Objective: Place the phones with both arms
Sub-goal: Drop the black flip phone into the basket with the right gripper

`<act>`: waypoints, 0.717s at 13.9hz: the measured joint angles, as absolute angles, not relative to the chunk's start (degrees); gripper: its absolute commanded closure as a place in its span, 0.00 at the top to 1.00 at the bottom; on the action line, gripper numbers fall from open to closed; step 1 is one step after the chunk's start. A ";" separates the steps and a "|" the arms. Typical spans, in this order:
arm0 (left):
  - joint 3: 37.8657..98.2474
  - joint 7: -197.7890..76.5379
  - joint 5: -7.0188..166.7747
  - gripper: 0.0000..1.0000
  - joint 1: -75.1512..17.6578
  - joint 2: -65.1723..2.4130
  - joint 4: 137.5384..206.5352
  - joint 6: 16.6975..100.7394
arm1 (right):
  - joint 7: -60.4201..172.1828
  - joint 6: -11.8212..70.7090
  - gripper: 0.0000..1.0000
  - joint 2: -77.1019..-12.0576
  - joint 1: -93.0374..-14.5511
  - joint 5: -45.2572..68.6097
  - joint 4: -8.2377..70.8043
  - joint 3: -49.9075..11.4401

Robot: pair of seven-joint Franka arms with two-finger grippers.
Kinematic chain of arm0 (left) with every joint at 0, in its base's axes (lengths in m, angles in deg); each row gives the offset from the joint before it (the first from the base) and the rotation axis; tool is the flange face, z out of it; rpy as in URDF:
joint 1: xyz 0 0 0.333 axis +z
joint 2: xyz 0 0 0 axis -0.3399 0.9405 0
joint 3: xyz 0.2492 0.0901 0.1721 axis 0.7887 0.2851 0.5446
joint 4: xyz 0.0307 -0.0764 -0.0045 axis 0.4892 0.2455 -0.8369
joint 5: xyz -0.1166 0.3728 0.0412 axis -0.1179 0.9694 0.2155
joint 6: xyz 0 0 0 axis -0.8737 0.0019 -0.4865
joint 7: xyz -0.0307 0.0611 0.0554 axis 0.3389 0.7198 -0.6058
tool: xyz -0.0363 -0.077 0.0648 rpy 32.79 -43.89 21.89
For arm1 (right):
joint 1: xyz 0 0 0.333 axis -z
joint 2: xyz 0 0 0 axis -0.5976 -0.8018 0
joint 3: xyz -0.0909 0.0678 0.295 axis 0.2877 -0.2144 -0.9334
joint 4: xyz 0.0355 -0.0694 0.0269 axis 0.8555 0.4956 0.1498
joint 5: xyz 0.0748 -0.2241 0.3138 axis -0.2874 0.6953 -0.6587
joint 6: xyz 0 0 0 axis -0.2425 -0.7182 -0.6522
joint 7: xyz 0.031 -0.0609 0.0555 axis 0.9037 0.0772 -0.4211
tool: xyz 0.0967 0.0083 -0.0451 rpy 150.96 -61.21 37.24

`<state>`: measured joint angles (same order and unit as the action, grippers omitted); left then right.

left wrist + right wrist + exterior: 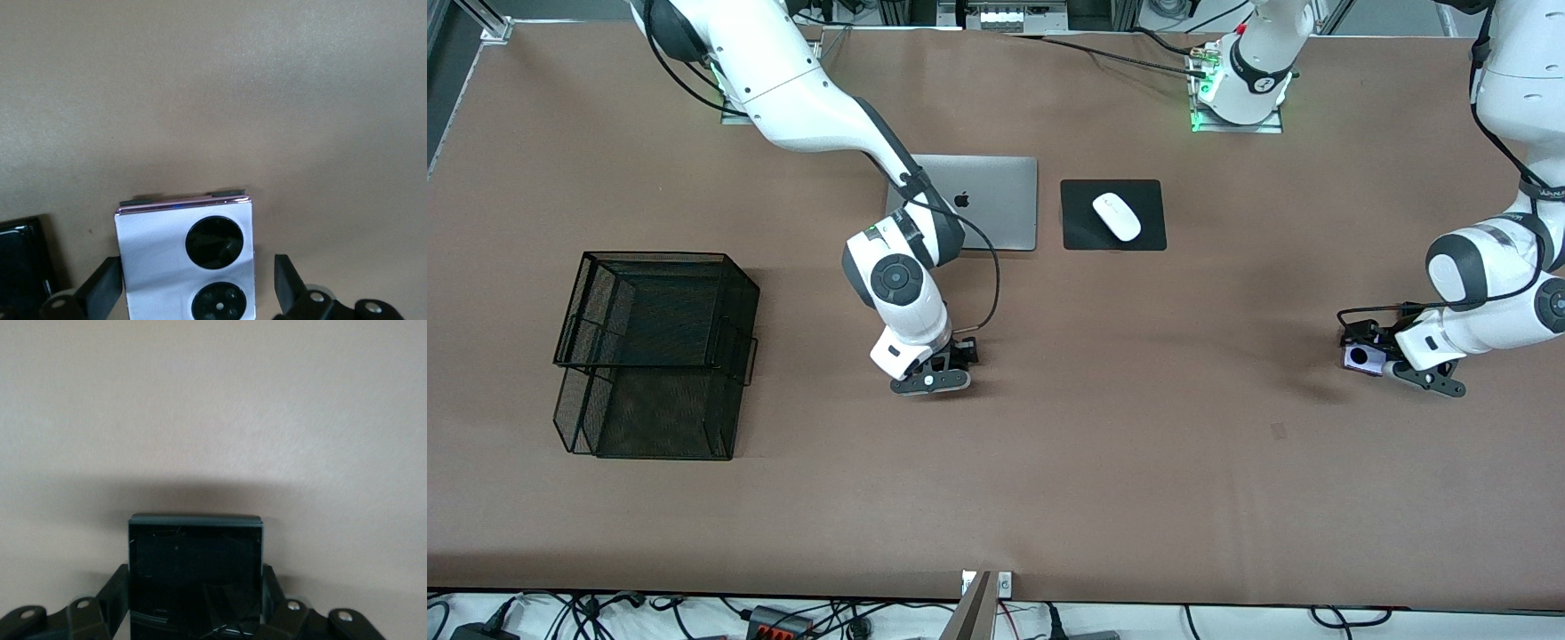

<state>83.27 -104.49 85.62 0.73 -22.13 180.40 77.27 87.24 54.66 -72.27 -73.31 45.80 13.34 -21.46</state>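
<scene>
Right claw grips black phone.

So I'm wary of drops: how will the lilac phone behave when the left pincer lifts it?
The lilac phone looks stiff and flat, so it shouldn't flex. Its glossy face suggests slippery sides. The left pincer stands open around it, so no grip yet.

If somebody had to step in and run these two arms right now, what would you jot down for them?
Right gripper: low at mid-table, nearer the camera than the laptop; jaws shut on a dark phone.
Left gripper: low at the left arm's end of the table, jaws open on either side of the lilac phone, not yet gripping. Another black phone lies beside it.
Done: one phone gripped.
Left: close on the lilac phone, then place the phones. The mesh basket, at the right arm's end, holds no phone I can see.
</scene>
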 measured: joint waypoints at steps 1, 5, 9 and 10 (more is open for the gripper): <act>83.35 -104.71 85.62 1.00 0.72 -22.02 180.39 77.32 | 87.24 54.32 0.27 -71.94 -72.76 45.80 12.78 -21.30; 83.65 -105.10 85.62 1.00 0.71 -21.83 180.37 77.40 | 83.98 45.28 0.27 -66.26 -66.51 46.02 11.67 -20.79; 83.65 -105.26 85.62 0.94 0.44 -21.50 180.35 77.46 | 78.53 30.09 0.27 -58.30 -60.36 46.22 11.81 -20.76; 83.65 -105.29 85.62 0.92 0.40 -21.35 180.34 77.58 | 77.67 27.43 0.27 -56.67 -59.33 46.35 12.26 -20.65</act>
